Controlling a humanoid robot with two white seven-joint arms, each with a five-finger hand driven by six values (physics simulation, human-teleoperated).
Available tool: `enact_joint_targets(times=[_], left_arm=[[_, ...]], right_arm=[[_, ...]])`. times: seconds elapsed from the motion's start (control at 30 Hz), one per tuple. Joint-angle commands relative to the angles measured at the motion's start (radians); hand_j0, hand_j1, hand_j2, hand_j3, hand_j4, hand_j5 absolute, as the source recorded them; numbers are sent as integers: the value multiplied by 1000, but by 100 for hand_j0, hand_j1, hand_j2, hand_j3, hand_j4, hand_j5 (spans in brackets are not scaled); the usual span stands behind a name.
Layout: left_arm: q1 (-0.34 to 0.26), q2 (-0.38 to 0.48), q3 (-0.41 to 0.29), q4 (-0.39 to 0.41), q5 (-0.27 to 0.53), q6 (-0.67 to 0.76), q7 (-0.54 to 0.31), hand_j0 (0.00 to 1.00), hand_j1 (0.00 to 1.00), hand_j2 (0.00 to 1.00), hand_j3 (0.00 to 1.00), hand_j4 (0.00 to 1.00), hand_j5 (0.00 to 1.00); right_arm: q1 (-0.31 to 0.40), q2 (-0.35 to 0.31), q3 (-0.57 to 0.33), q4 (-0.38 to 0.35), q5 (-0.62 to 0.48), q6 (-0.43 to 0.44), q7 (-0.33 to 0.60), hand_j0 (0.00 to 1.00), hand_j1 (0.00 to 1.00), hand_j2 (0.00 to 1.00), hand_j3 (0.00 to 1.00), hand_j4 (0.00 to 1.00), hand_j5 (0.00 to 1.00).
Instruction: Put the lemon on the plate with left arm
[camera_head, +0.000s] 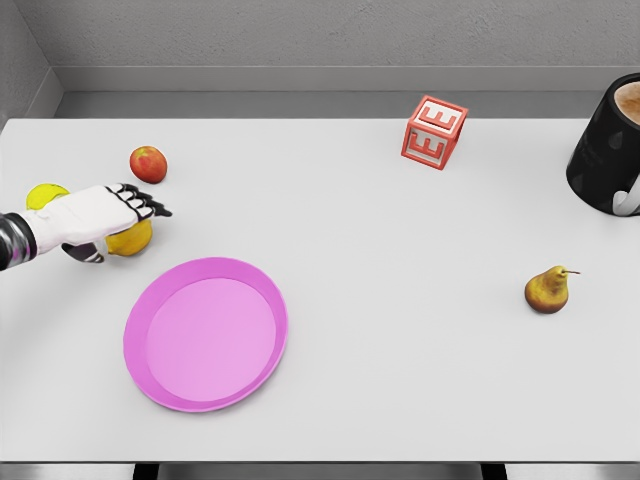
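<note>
Currently the lemon (133, 240) sits near the tabletop's left edge, directly under the left hand (100, 215), whose fingers extend flat, not yet closed on it. Plate (205, 333) lies just beside, toward the front edge.

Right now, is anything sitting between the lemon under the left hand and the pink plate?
Nothing visible. The left hand is over the lemon, and the pink plate lies just below and right of it across bare table. The apple sits behind the hand, off that path; a tennis ball lies behind the wrist.
</note>
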Motion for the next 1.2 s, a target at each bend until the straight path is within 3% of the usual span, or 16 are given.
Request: enact_joint_targets(times=[0.0, 0.27, 0.37, 0.5, 0.93, 1.17], left_arm=[[0, -1, 0, 10, 0, 3, 1, 100, 100, 100, 100, 100, 100], [0, -4, -3, 10, -8, 3, 1, 100, 100, 100, 100, 100, 100], [0, -4, -3, 10, -6, 3, 1, 91, 91, 91, 91, 91, 91], [-5, -4, -3, 10, -6, 3, 1, 86, 86, 86, 86, 86, 86], [-8, -4, -25, 10, -6, 3, 1, 85, 85, 85, 85, 85, 85], [-11, 3, -25, 10, -6, 3, 1, 66, 66, 66, 66, 66, 66]], right_arm=[[0, 0, 0, 1, 0, 0, 0, 100, 100, 100, 100, 100, 100], [0, 0, 0, 0, 0, 0, 0, 100, 100, 100, 100, 100, 100], [0, 0, 0, 0, 0, 0, 0, 100, 100, 100, 100, 100, 100], [0, 0, 0, 0, 0, 0, 0, 100, 100, 100, 100, 100, 100], [0, 0, 0, 0, 0, 0, 0, 100, 100, 100, 100, 100, 100], [0, 0, 0, 1, 0, 0, 0, 100, 100, 100, 100, 100, 100]])
